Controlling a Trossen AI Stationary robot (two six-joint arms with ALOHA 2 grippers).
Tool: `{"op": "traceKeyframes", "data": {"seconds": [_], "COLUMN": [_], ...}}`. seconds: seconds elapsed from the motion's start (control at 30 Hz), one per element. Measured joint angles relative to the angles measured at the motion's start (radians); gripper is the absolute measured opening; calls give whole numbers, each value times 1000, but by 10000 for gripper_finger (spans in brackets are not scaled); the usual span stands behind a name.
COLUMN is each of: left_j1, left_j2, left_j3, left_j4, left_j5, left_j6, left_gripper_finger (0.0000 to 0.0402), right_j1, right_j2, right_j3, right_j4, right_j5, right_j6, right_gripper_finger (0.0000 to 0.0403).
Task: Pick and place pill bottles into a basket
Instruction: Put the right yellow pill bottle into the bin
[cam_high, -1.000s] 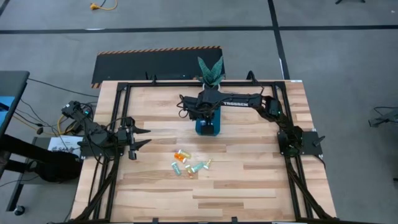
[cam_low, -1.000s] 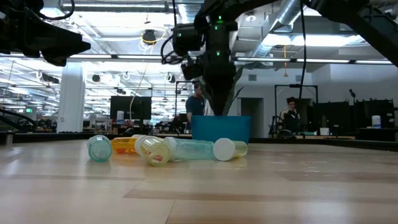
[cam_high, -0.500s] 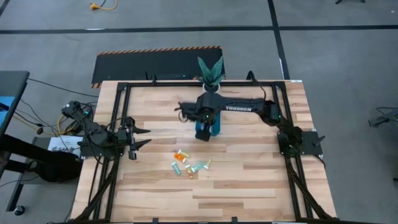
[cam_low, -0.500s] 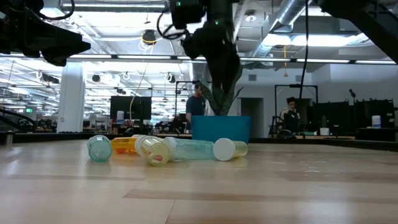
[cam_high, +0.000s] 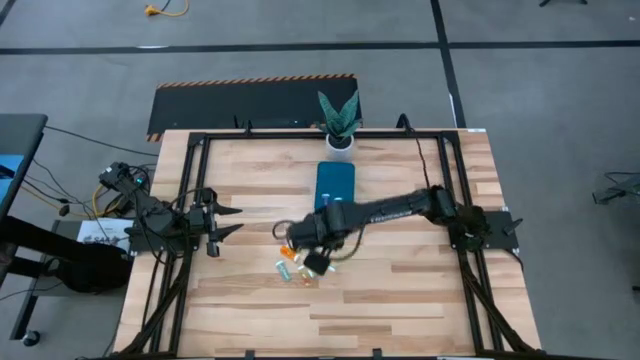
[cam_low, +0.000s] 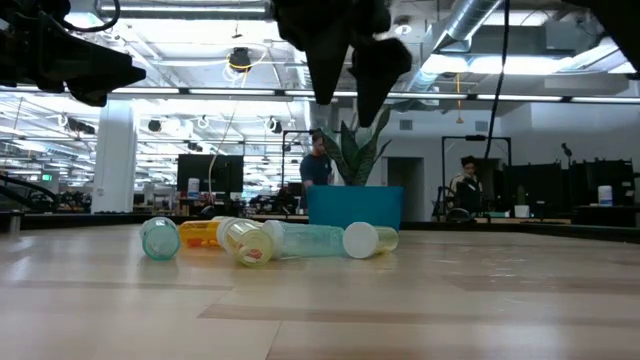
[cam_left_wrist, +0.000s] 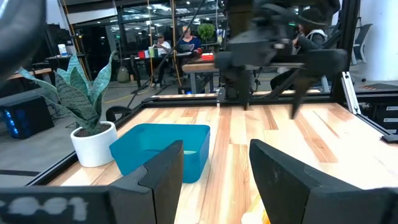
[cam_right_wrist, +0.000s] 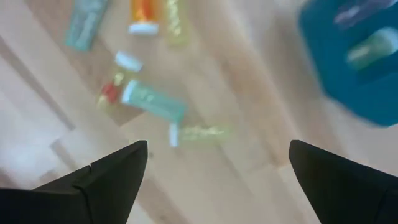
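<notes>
Right hand (cam_high: 318, 262) (open) above wooden table (cam_high: 400, 290)

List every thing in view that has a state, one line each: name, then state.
right gripper: open, empty, above the loose bottles.
left gripper: open, empty, waiting at the table's left side.
pill bottles: lying on their sides, clustered on the table.
basket: upright, at least one bottle inside.
potted plant: upright behind the basket.

Two dark fingers (cam_left_wrist: 163, 171) stand apart. Past them sits the blue basket (cam_left_wrist: 163, 151) on the wood counter (cam_left_wrist: 323, 140). A white pot (cam_left_wrist: 93, 144) with a green plant (cam_left_wrist: 74, 93) is just beside the basket. The other arm (cam_left_wrist: 280, 56) hangs above the counter beyond the basket.
</notes>
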Motion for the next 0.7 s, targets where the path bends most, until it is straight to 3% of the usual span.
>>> {"op": "traceKeyframes", "data": {"seconds": [0.7], "left_j1": [0], "left_j2": [0], "left_j3": [0], "left_j4": [0], "left_j5": [0], "left_j6": [0], "left_gripper_finger": [175], "right_j1": [113], "right_j2": [3], "right_j3": [-241], "right_j4": [216], "right_j5": [56], "right_j6": [152], "right_gripper_finger": [398]}}
